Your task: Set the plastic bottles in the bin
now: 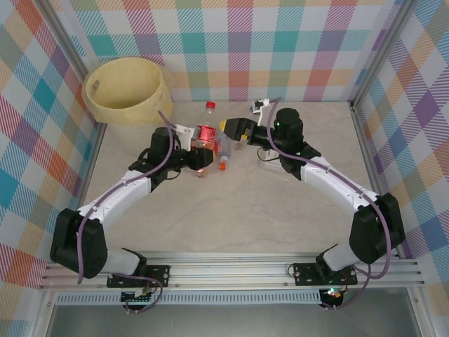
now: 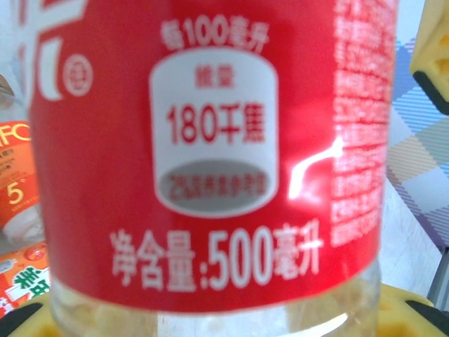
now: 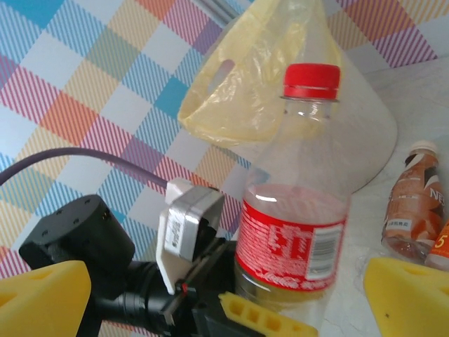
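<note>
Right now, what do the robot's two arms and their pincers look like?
Both arms, left arm and right arm, have white links between chunky black joints, with a purple cable looping along each. The left gripper and right gripper are tipped in blocky yellow, with a small white box at each wrist.

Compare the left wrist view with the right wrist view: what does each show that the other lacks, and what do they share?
Left wrist view: the white oval panel and white print on the clear plastic bottle with a red label, close enough to read. Right wrist view: its red screw cap, the tall white bin lined with a pale yellow bag, and a brown-labelled plastic bottle beside it. Shared: that red-labelled bottle, the left gripper clamped on it, an orange-labelled bottle at the frame edge, and the checked wall.
</note>
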You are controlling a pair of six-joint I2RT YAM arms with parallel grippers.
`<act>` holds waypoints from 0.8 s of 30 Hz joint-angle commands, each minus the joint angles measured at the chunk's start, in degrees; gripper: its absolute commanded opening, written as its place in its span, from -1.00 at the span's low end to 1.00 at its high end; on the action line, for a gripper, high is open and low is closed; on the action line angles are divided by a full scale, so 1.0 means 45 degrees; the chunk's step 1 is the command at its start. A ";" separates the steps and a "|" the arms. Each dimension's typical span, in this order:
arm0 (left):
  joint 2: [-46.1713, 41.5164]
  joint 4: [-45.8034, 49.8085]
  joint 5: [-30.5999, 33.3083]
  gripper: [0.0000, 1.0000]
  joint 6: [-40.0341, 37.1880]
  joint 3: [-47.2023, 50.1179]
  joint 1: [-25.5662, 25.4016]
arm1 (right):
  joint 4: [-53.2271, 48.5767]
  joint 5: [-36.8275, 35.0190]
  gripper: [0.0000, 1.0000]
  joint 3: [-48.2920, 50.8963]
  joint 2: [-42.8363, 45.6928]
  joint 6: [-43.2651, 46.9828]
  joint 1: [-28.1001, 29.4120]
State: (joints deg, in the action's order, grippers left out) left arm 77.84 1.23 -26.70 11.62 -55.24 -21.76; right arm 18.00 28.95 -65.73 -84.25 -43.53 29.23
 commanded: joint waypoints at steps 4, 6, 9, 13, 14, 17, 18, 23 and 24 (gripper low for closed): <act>-0.1029 -0.0077 0.0249 -0.15 0.0690 -0.0386 0.0822 | 0.1321 0.0877 0.99 0.0847 0.1413 0.1591 -0.0324; -0.1164 0.0450 0.0807 -0.15 0.0811 -0.0869 0.1012 | 0.1800 0.0693 0.99 0.1332 0.1897 0.2243 -0.0324; -0.1371 0.1207 0.1616 -0.15 0.0778 -0.1819 0.1105 | 0.2003 0.0042 0.99 0.1971 0.2488 0.3171 -0.0324; -0.1410 0.2381 0.3997 -0.13 0.0867 -0.3422 0.1105 | 0.0843 -0.1113 0.99 0.2088 0.2888 0.3676 -0.0324; -0.1290 0.2830 0.5072 -0.13 0.0966 -0.4044 0.1119 | 0.0693 -0.1240 0.99 0.2088 0.2916 0.3660 -0.0324; -0.0790 0.3601 0.7026 -0.12 0.0796 -0.5472 0.1137 | 0.0391 -0.1372 0.99 0.2165 0.3066 0.3560 -0.0324; -0.0556 0.3637 0.7593 -0.12 0.0740 -0.5850 0.1134 | 0.0253 -0.1412 0.99 0.2186 0.3128 0.3532 -0.0324; 0.0402 0.2572 0.9559 -0.12 0.0287 -0.7120 0.1328 | -0.0372 -0.1895 0.99 0.2441 0.3539 0.3705 -0.0324; 0.0584 0.2281 1.0013 -0.11 0.0163 -0.7270 0.1391 | -0.0392 -0.2025 0.99 0.2529 0.3664 0.3734 -0.0322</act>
State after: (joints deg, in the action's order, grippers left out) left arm 77.89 13.87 8.95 14.55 -86.37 -16.49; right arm 17.43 22.02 -55.27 -70.32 -28.64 27.77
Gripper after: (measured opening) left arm 0.464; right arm 0.996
